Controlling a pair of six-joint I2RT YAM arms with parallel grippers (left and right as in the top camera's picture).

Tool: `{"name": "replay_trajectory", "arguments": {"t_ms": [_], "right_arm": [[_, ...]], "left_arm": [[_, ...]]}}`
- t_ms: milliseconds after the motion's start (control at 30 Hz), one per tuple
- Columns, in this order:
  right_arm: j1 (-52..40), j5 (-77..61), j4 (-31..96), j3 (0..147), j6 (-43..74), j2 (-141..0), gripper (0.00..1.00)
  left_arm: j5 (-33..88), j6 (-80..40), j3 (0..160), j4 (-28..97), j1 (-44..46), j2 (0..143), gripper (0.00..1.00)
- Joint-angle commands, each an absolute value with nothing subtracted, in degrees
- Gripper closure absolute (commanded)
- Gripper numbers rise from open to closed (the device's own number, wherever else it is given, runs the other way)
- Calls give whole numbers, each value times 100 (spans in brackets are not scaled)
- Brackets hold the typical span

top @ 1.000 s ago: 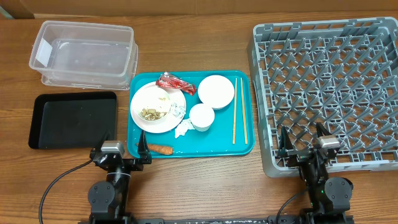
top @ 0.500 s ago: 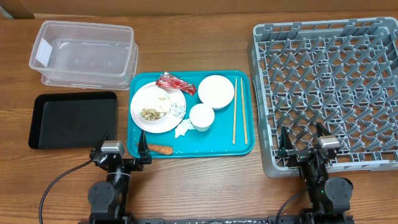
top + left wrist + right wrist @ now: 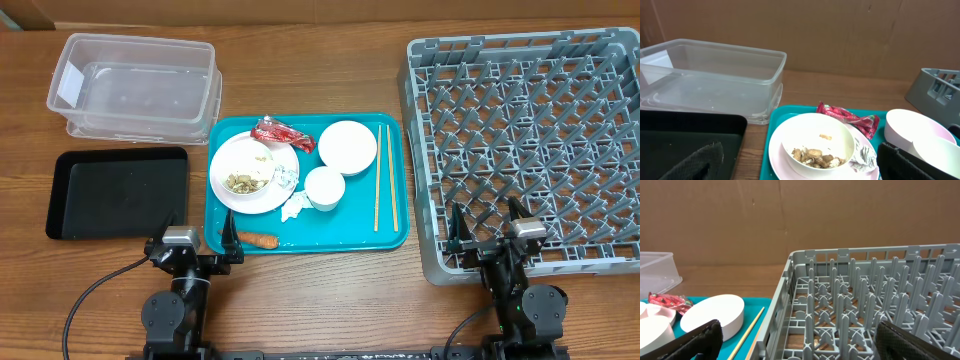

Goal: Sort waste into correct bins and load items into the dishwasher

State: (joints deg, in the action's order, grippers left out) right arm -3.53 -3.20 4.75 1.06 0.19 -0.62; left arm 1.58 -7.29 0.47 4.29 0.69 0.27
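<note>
On the teal tray [image 3: 390, 235] lie a white plate [image 3: 232, 192] with a bowl of beige scraps [image 3: 240, 181], a red wrapper [image 3: 281, 133], crumpled tissue [image 3: 294, 207], an orange carrot [image 3: 257, 239], a white bowl [image 3: 347, 146], a small cup [image 3: 324, 186] and chopsticks [image 3: 384, 177]. The clear tub [image 3: 135, 87] and black tray [image 3: 118, 192] are at left, the grey rack [image 3: 530, 140] at right. My left gripper [image 3: 195, 248] is open at the tray's front edge. My right gripper [image 3: 490, 228] is open over the rack's front edge. The left wrist view shows scraps [image 3: 816, 156], wrapper [image 3: 850, 118], tub [image 3: 710, 75].
A cardboard wall stands behind the table in both wrist views. Bare wooden tabletop [image 3: 320, 300] lies along the front between the two arms. The right wrist view shows the rack's pegs [image 3: 865, 305], the white bowl [image 3: 712, 314] and a chopstick [image 3: 751, 327].
</note>
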Motion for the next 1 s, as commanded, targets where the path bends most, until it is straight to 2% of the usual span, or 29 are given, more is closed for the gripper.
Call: {"name": "replay_trajectory", "arguments": {"t_ms": [0, 167, 300, 500, 667, 800, 967], "right_arm": [[-390, -353, 432, 47, 1, -16, 0], [-379, -86, 438, 228, 622, -16, 0], [-379, -1, 1026, 934, 624, -62, 0], [-379, -3, 2285, 2552, 622, -1492, 0], [-379, -27, 4115, 4602, 624, -3588, 0], [-379, -27, 5343, 5653, 620, -4519, 0], [-379, -353, 5454, 5704, 600, -4751, 0]], "left_arm": [[268, -762, 27, 414, 75, 30, 0], [451, -1120, 316, 626, 75, 32, 0], [392, -1116, 1280, 1920, 75, 469, 0], [416, -1118, 3166, 3083, 78, 2515, 0], [497, -1116, 5680, 5297, 78, 4692, 0], [591, -1026, 6838, 6969, 75, 5721, 0], [652, -1096, 6906, 6906, 80, 6080, 0]]}}
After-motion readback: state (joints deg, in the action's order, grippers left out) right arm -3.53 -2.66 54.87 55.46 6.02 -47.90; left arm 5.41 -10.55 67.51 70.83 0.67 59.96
